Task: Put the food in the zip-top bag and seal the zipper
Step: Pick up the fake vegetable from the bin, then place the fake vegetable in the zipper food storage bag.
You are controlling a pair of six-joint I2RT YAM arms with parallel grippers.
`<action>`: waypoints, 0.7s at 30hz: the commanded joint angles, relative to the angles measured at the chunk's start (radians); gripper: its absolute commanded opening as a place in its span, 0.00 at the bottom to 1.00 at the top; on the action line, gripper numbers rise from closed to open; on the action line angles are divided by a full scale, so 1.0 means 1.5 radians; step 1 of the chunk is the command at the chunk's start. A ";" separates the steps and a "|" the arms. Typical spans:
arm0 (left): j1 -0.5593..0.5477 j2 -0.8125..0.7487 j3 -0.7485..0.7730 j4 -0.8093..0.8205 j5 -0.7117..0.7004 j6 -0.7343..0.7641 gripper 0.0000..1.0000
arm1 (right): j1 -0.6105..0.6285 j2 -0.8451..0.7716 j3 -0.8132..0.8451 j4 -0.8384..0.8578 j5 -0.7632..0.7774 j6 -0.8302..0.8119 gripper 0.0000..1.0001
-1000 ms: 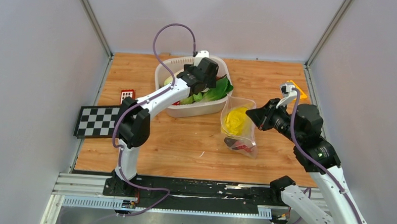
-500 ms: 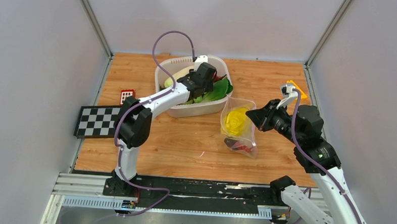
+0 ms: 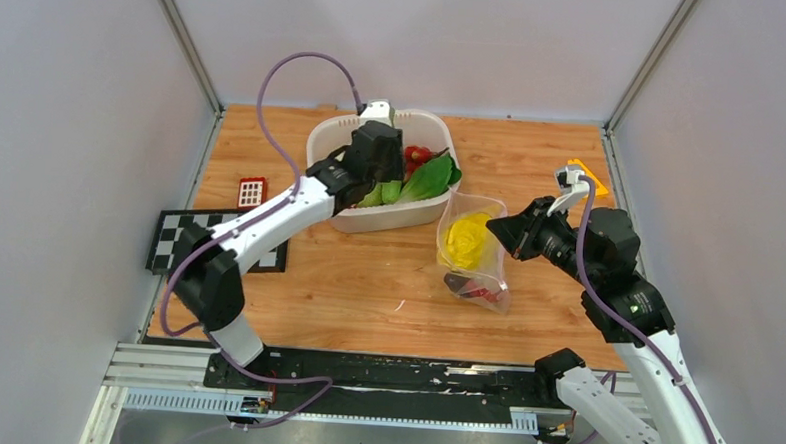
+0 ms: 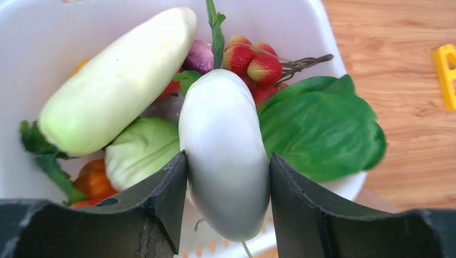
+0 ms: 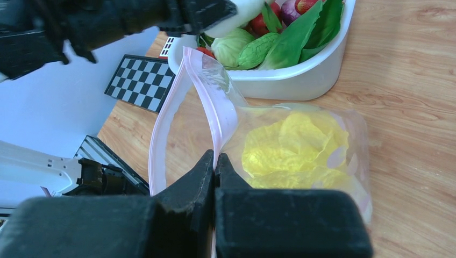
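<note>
The white radish (image 4: 223,123) is clamped in the left gripper (image 4: 227,161) over the white tub (image 3: 394,220), at the table's (image 3: 346,280) 12 o'clock. At the tub's 4 o'clock sits the zip-top bag (image 3: 479,268) with yellow cabbage (image 5: 290,148) inside. The right gripper (image 5: 215,161) pinches its zipper (image 5: 207,102) tight.

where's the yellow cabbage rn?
Top view, right of centre: the yellow cabbage sits inside the zip-top bag, just near-right of the white tub, with the right gripper pinching the bag's rim beside it.
</note>
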 commanded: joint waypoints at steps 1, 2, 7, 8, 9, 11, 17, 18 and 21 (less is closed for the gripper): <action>0.004 -0.130 -0.056 0.052 0.042 0.055 0.35 | 0.002 -0.002 0.006 0.025 -0.001 0.010 0.00; 0.004 -0.153 -0.072 0.063 0.071 0.070 0.35 | 0.001 0.000 0.007 0.023 0.000 0.009 0.00; 0.003 -0.261 -0.120 0.078 0.149 0.104 0.35 | 0.002 0.003 0.007 0.027 -0.003 0.013 0.00; 0.004 -0.276 -0.119 0.070 0.164 0.113 0.35 | 0.002 0.004 0.007 0.027 -0.005 0.013 0.00; 0.003 -0.289 -0.118 0.060 0.181 0.127 0.34 | 0.002 0.004 0.006 0.028 -0.006 0.014 0.00; 0.003 -0.324 -0.119 0.043 0.216 0.142 0.33 | 0.002 0.003 0.004 0.030 -0.005 0.015 0.00; 0.003 -0.422 -0.138 0.029 0.363 0.179 0.31 | 0.002 0.004 0.003 0.032 -0.006 0.017 0.00; 0.004 -0.435 -0.133 0.022 0.393 0.186 0.31 | 0.002 0.004 0.002 0.033 -0.006 0.017 0.00; 0.004 -0.461 -0.117 0.003 0.491 0.186 0.31 | 0.001 0.007 0.002 0.034 -0.007 0.018 0.00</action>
